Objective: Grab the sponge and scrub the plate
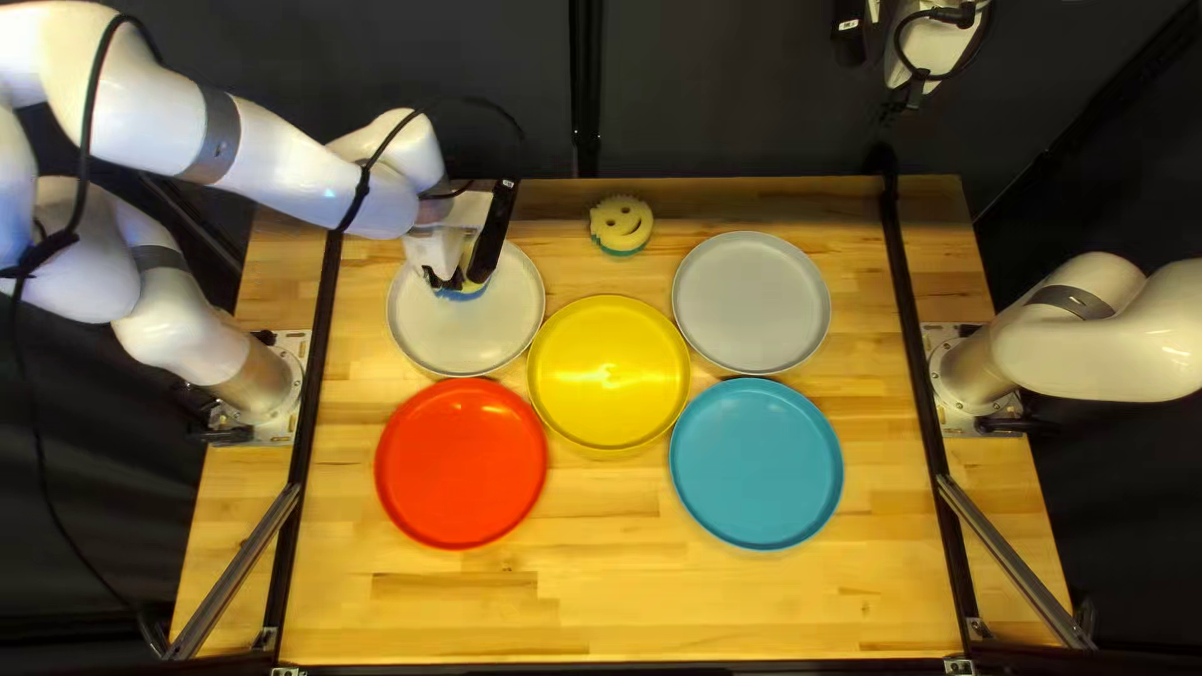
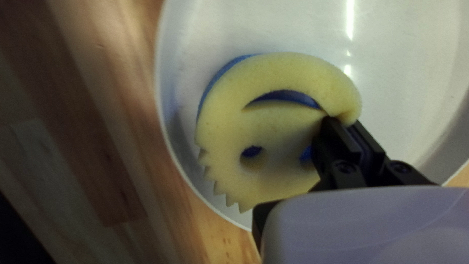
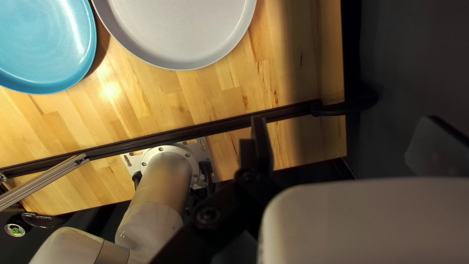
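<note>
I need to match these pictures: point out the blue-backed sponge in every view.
Top left view: blue-backed sponge under the left pincer, on the white plate, toward its far side.
Left wrist view: blue-backed sponge pinched in that pincer, lying on the white plate.
Right wrist view: not in it.
Shared landmark: the wooden table, in all three.

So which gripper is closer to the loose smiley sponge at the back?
Left. The left gripper is down on the white plate beside the smiley sponge; the right gripper hangs high above the table's right side.
</note>
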Available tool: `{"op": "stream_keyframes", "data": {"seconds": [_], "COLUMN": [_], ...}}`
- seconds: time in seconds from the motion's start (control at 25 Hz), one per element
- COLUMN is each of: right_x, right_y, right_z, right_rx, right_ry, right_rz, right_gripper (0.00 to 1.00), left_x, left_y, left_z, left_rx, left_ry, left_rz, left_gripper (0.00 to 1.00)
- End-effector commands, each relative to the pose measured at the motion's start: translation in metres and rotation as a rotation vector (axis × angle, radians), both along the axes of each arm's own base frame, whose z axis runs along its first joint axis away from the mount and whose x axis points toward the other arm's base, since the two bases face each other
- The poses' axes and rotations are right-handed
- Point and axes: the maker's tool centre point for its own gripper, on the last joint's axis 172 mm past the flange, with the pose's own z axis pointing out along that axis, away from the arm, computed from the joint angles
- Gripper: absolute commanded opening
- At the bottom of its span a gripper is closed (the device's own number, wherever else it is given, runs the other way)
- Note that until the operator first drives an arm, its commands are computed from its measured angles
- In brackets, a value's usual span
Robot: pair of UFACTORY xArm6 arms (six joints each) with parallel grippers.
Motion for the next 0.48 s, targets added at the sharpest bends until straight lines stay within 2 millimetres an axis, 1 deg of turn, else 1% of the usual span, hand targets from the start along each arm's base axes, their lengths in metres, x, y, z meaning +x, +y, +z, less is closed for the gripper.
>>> {"op": "stream_keyframes", "data": {"seconds": [0.04, 0.12, 0.24, 0.36, 0.48], "right_x": [0.000, 0.000, 0.000, 0.000, 0.000], "right_y": [0.000, 0.000, 0.000, 0.000, 0.000], "right_z": [0.000, 0.000, 0.000, 0.000, 0.000], "right_rx": [0.000, 0.000, 0.000, 0.000, 0.000], "right_ry": [0.000, 0.000, 0.000, 0.000, 0.000], "right_rz": [0.000, 0.000, 0.000, 0.000, 0.000], "right_gripper": [1.00, 1.00, 1.00, 1.00, 1.00], "left_x": [0.006, 0.006, 0.005, 0.004, 0.005], "left_y": [-0.025, -0.041, -0.058, -0.071, -0.079], "left_z": [0.001, 0.002, 0.004, 0.005, 0.006], "left_rx": [-0.005, -0.008, -0.009, -0.011, -0.016], "left_ry": [-0.008, -0.011, -0.014, -0.015, -0.017], "left_rz": [-0.012, -0.021, -0.029, -0.036, -0.043], "left_gripper": [0.00, 0.00, 0.00, 0.00, 0.00]}}
